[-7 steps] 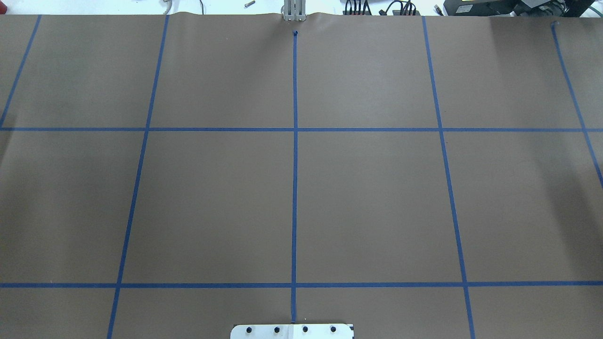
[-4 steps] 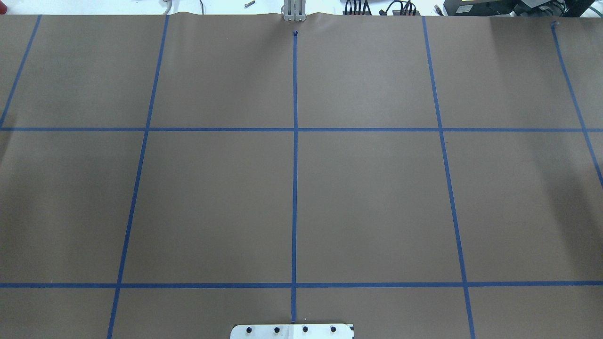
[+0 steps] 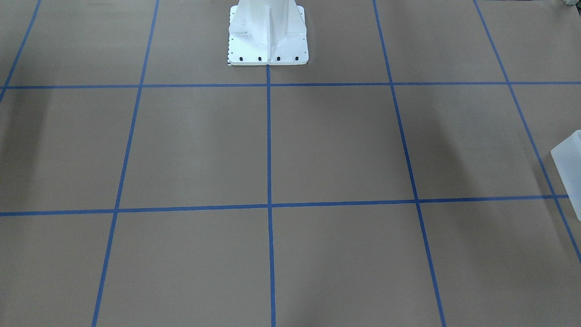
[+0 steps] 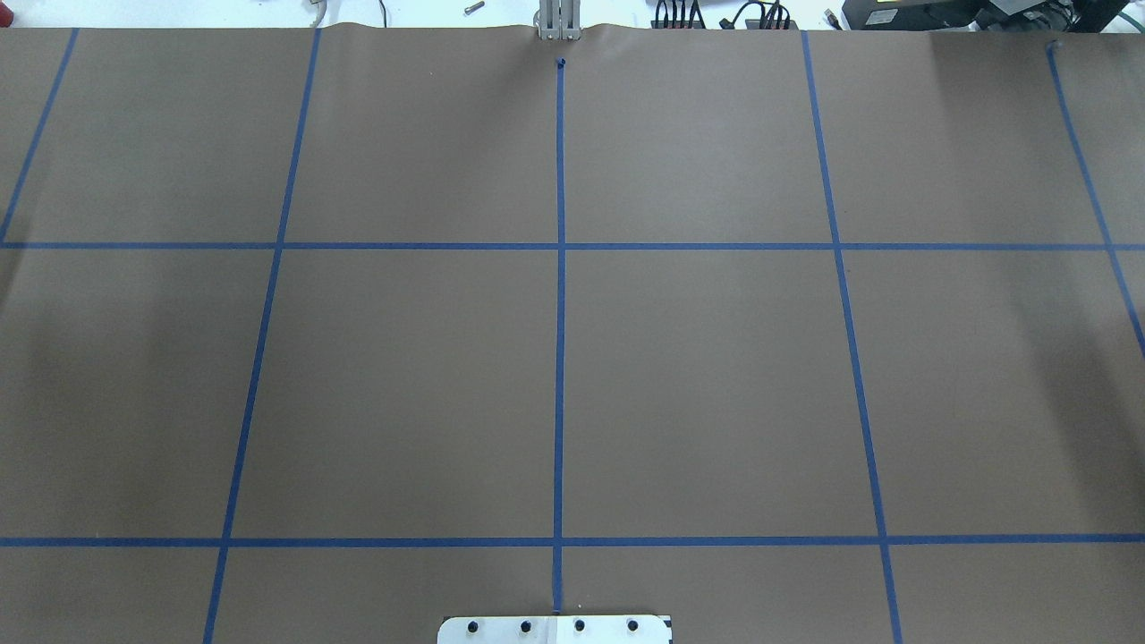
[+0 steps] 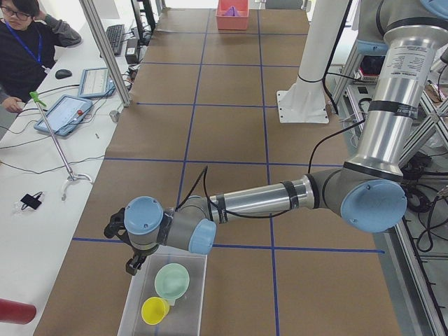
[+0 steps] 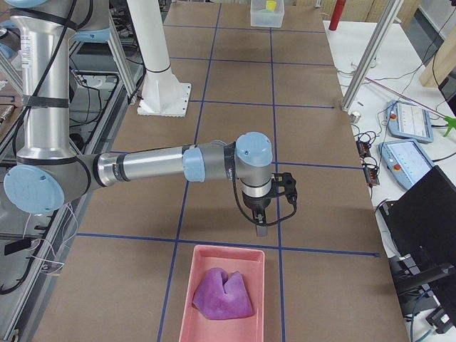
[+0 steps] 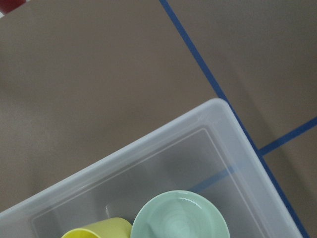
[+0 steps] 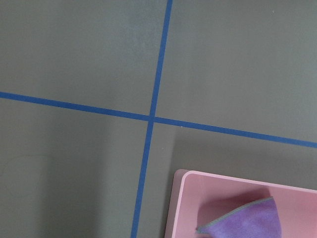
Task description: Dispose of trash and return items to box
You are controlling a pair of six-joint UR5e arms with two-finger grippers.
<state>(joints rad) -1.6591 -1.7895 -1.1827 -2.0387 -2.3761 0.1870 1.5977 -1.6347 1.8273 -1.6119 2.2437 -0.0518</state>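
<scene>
A clear plastic box [image 5: 131,306] at the table's left end holds a green cup [image 5: 171,281] and a yellow cup [image 5: 155,310]. My left gripper [image 5: 133,264] hovers over the box's far corner; I cannot tell if it is open or shut. The left wrist view shows the box [image 7: 213,111], green cup [image 7: 181,215] and yellow cup [image 7: 99,229], but no fingers. A pink tray [image 6: 191,285] at the right end holds a purple cloth [image 6: 222,296]. My right gripper [image 6: 260,229] hangs just beyond the tray's far edge, state unclear. The right wrist view shows the tray [image 8: 177,198] and cloth [image 8: 247,220].
The robot's white pedestal [image 3: 268,36] stands at the table's near middle edge. A red cylinder [image 5: 14,311] lies off the table beside the clear box. An operator [image 5: 24,49] sits at a side desk with tablets [image 5: 63,115]. Blue tape lines grid the brown table.
</scene>
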